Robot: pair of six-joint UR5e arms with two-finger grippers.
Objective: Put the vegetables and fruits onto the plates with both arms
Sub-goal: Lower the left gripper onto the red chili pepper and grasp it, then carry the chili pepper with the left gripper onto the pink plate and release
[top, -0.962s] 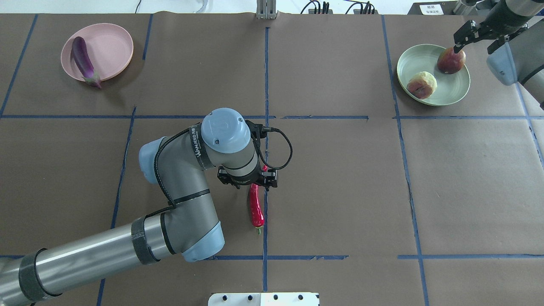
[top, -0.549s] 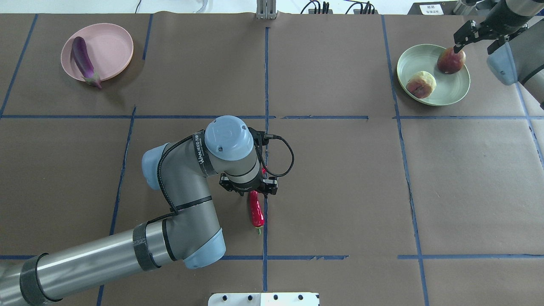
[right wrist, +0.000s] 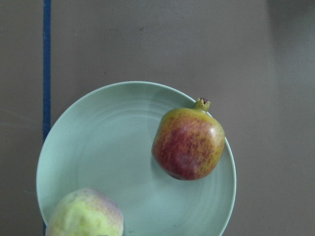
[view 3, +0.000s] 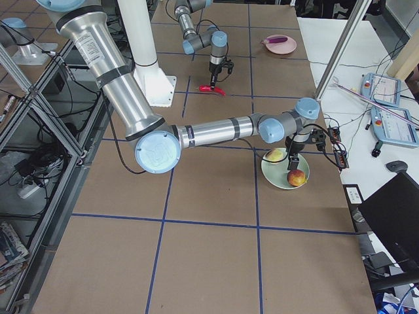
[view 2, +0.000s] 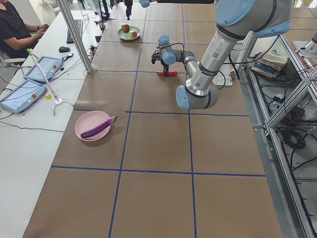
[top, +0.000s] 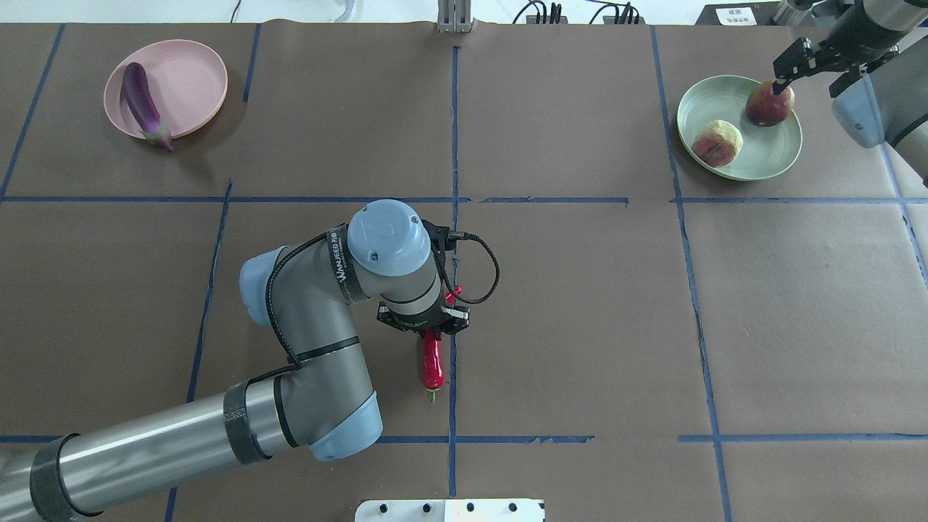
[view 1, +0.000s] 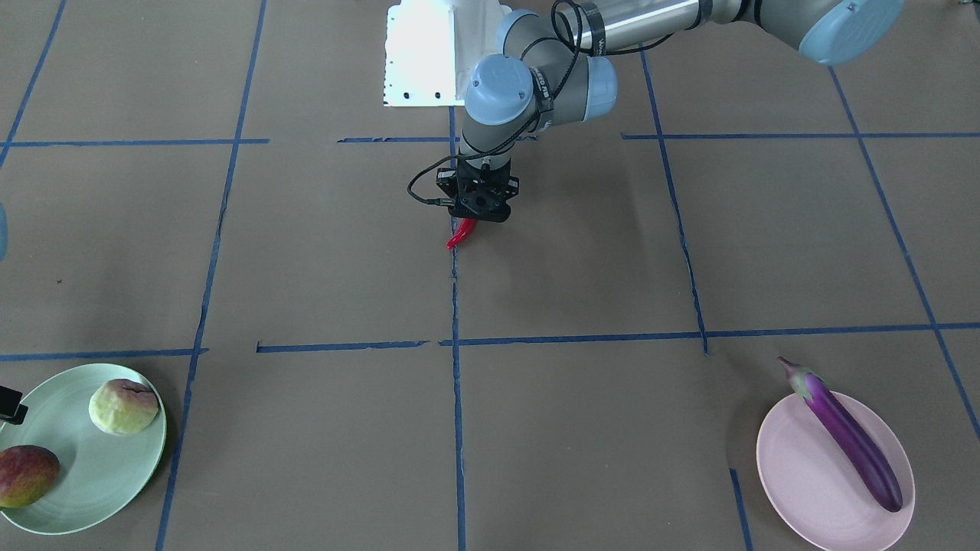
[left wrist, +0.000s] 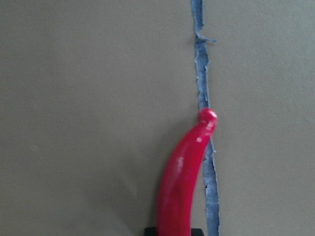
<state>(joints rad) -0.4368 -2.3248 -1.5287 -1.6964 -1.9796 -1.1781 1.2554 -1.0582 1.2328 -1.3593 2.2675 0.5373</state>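
Observation:
My left gripper [top: 428,328] is shut on the upper part of the red chili pepper [top: 432,366] at the table's middle; the chili's tip shows below the fingers [view 1: 462,234] and in the left wrist view [left wrist: 182,182]. The purple eggplant [top: 141,105] lies across the pink plate [top: 192,72], its cap over the rim. The dark-red fruit [top: 768,105] and the pale yellow-green fruit [top: 718,143] lie on the mint green plate [top: 707,101]. My right gripper [top: 808,81] is open above the dark-red fruit [right wrist: 188,143], not touching it.
The white base block [top: 449,510] stands at the near edge. Blue tape lines cross the brown table cover. An operator [view 2: 15,25] sits at a side desk with tablets, beyond the pink plate's side.
My left gripper has come down and closed on the chili, which has shifted slightly to the left. The right gripper has stayed over the dark-red fruit.

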